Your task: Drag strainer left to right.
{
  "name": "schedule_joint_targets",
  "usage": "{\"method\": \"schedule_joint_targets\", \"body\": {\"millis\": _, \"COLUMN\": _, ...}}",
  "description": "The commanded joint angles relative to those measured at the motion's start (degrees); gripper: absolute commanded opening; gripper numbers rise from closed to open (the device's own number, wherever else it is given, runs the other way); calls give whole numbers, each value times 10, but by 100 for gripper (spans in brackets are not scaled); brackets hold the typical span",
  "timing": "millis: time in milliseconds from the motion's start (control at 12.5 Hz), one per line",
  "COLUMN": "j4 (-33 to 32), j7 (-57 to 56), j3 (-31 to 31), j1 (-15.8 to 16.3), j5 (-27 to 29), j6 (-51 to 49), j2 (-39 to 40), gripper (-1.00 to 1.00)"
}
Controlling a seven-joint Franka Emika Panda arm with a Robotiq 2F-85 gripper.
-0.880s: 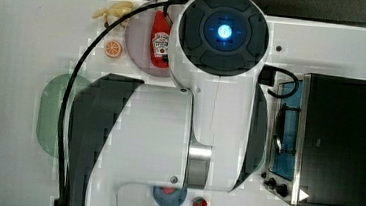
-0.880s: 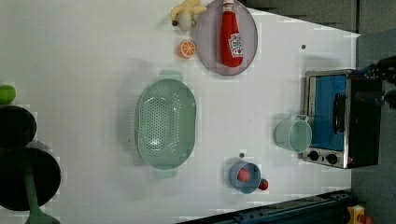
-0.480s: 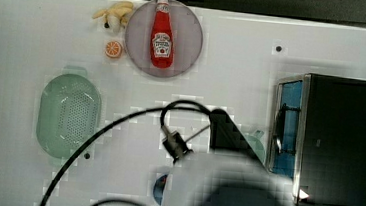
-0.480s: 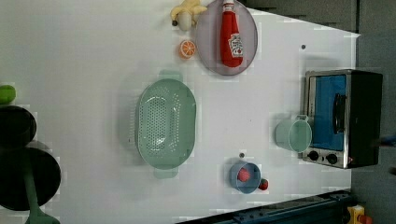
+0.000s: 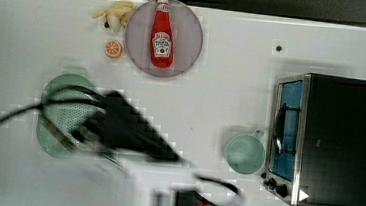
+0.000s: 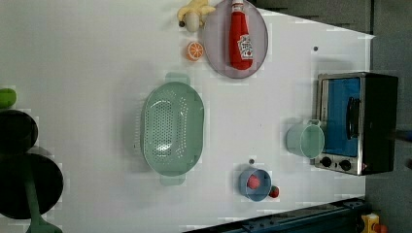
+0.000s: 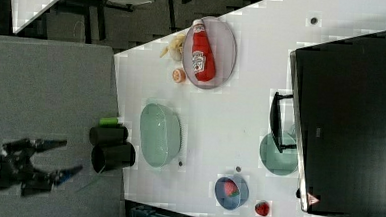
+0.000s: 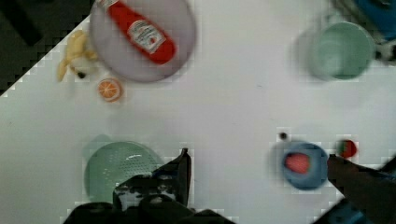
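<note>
The strainer point(image 6: 172, 128) is a pale mint-green oval colander with many holes and tab handles, resting on the white table point(image 6: 87, 58) in the left view's middle. In the top view the blurred black arm point(image 5: 132, 139) crosses the strainer point(image 5: 62, 117) and hides its right side. My gripper point(image 7: 72, 156) is open with nothing in it, seen in the right view's lower left, apart from the strainer point(image 7: 159, 134). The wrist view looks down from well above: the strainer point(image 8: 116, 168) lies beside one finger point(image 8: 181, 170), nothing between the wide-open jaws.
A mint cup point(image 6: 305, 141) stands against a toaster oven point(image 6: 357, 121). A blue bowl point(image 6: 255, 183) holds a strawberry, with another strawberry point(image 6: 274, 191) beside it. A plate with a ketchup bottle point(image 6: 235, 39), an orange point(image 6: 195, 50) and a banana point(image 6: 194, 12) lie beyond. Black pots point(image 6: 19, 165) sit at the left view's left.
In the top view the arm has swept from the table's middle down to the lower left, now crossing the strainer. The strainer and the other things have not moved.
</note>
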Motion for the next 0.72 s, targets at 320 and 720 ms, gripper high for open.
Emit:
{"method": "schedule_joint_targets", "body": {"millis": 320, "j4": -13, "j7": 332, "j3": 181, "j1": 27, "j5": 5, "j6": 113, "j2": 184, "gripper": 100}}
{"method": "schedule_joint_targets", "body": {"millis": 720, "j4": -20, "j7": 657, "j3": 240, "j1": 35, "j5": -55, "j6": 242, "j2": 330, "gripper": 100}}
